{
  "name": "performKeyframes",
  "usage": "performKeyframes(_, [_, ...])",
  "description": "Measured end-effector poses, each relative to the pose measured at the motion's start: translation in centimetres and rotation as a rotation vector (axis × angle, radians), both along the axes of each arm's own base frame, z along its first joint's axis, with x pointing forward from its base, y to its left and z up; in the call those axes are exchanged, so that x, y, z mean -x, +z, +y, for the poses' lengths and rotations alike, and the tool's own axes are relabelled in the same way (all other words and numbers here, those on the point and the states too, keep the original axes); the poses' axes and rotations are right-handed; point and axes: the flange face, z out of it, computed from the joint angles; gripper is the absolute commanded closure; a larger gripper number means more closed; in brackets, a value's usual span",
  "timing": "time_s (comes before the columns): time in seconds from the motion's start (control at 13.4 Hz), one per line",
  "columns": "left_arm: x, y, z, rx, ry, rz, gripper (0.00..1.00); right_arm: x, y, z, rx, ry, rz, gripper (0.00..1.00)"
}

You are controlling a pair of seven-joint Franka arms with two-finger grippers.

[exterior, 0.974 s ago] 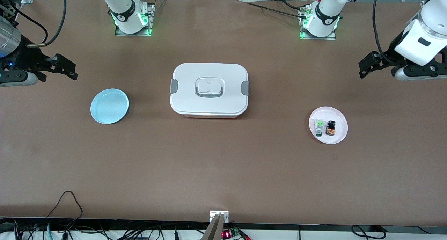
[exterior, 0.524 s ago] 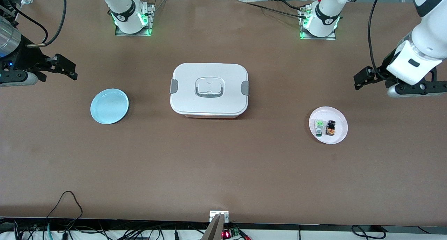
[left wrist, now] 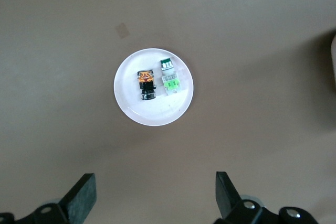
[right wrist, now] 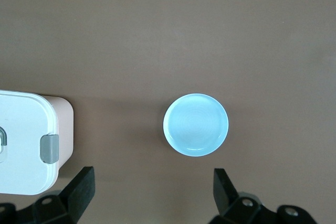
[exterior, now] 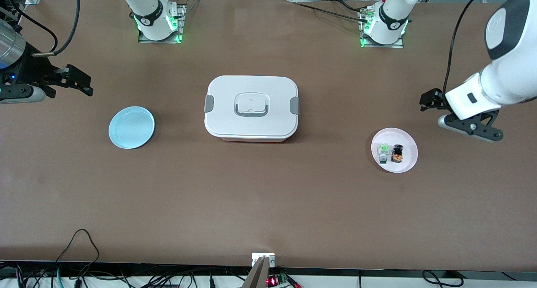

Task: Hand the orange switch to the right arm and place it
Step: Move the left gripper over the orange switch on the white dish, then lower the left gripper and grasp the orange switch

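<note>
Orange switch [exterior: 397, 153] is lying on the white plate [exterior: 409, 142] toward the left arm's end of the table, just beside a white-and-green component [exterior: 382, 150]. Long axis is running near-to-far from the front camera; orange end nearer, black round end farther.

White lidded box [exterior: 251, 107] is sitting mid-table.

Blue plate [exterior: 131, 127] is lying toward the right arm's end.

Left gripper [exterior: 428, 100] is hanging over bare table close to the white plate, fingers [left wrist: 84, 198] spread apart, holding nothing.

Right gripper [exterior: 77, 80] is waiting over the table near the blue plate, fingers [right wrist: 81, 184] spread apart.
</note>
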Motion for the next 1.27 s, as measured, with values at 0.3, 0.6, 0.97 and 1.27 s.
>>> performKeyframes(0.3, [-1.5,-5.1,2.0,0.069,-0.287,0.078,0.0,0.0,0.0,0.0,0.0,0.0,0.0,0.0])
performKeyframes(0.6, [-3.2,-10.5,3.8,0.149,-0.565,0.101,0.0,0.0,0.0,0.0,0.0,0.0,0.0,0.0])
performKeyframes(0.97, [-4.3,-17.6,4.4,0.227,-0.998,0.036,0.0,0.0,0.0,0.0,0.0,0.0,0.0,0.0])
performKeyframes(1.27, [-3.4,-21.2,2.4,0.246,-1.191,-0.007,0.0,0.0,0.0,0.0,0.0,0.0,0.0,0.0])
